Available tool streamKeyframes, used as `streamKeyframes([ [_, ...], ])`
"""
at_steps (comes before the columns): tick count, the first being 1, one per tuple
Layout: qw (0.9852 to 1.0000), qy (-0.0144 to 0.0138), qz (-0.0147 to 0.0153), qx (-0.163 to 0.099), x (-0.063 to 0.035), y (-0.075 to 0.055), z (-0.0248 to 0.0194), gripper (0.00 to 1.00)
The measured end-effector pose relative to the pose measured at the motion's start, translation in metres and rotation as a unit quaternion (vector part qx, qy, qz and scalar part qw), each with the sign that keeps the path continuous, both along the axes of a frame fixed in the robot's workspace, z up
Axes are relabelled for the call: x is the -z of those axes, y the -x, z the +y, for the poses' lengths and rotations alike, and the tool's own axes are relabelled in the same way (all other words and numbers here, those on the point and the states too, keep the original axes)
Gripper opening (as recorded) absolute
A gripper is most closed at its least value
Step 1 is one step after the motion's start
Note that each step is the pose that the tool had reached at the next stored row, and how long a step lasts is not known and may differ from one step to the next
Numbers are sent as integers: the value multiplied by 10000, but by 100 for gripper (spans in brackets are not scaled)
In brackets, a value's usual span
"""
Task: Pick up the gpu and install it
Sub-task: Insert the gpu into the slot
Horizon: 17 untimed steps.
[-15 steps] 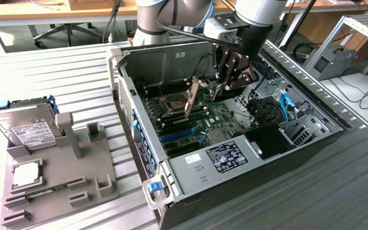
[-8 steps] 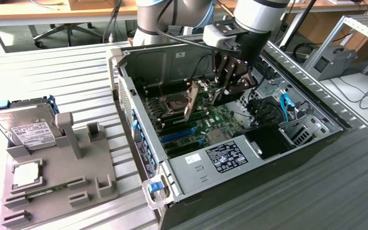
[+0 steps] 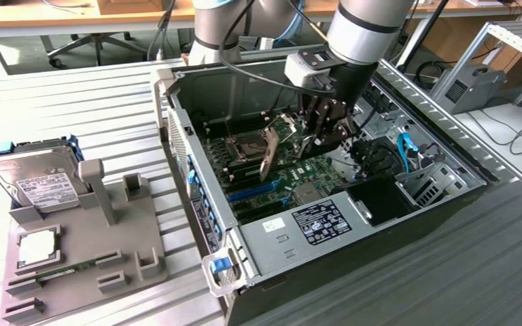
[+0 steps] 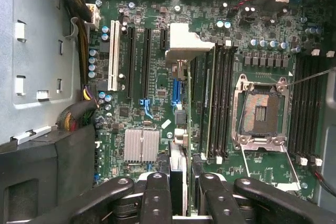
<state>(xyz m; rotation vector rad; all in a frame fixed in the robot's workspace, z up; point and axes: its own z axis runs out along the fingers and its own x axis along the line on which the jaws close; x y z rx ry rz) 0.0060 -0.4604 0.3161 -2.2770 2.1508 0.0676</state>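
Observation:
My gripper [image 3: 320, 139] reaches down into the open computer case [image 3: 242, 265] and is shut on the gpu [image 3: 277, 151]. The card hangs edge-on and slightly tilted just above the motherboard [image 3: 288, 180]. In the wrist view the two black fingers [image 4: 156, 195] clamp the thin card [image 4: 178, 169] between them. Its silver end bracket [image 4: 185, 43] points toward the case's vented rear wall. The card's edge lies over the board [image 4: 142, 98] beside the long black expansion slots [image 4: 146, 61] and the memory slots [image 4: 218, 103]. Whether it touches a slot I cannot tell.
An open CPU socket [image 4: 261, 111] and a silver heatsink [image 4: 142, 145] sit on the board. The power supply [image 3: 325, 221] fills the case's near end. On the exterior view's left, a grey fixture [image 3: 107, 204] carries a hard drive in a blue frame [image 3: 35, 176], a processor [image 3: 36, 246] and a green memory stick [image 3: 62, 273].

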Motion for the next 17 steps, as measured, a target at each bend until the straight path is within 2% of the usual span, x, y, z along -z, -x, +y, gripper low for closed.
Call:
streamKeyframes([
  [3, 10000, 0, 0, 0, 61, 0, -6, 26],
  [17, 10000, 0, 0, 0, 113, 0, -11, 26],
])
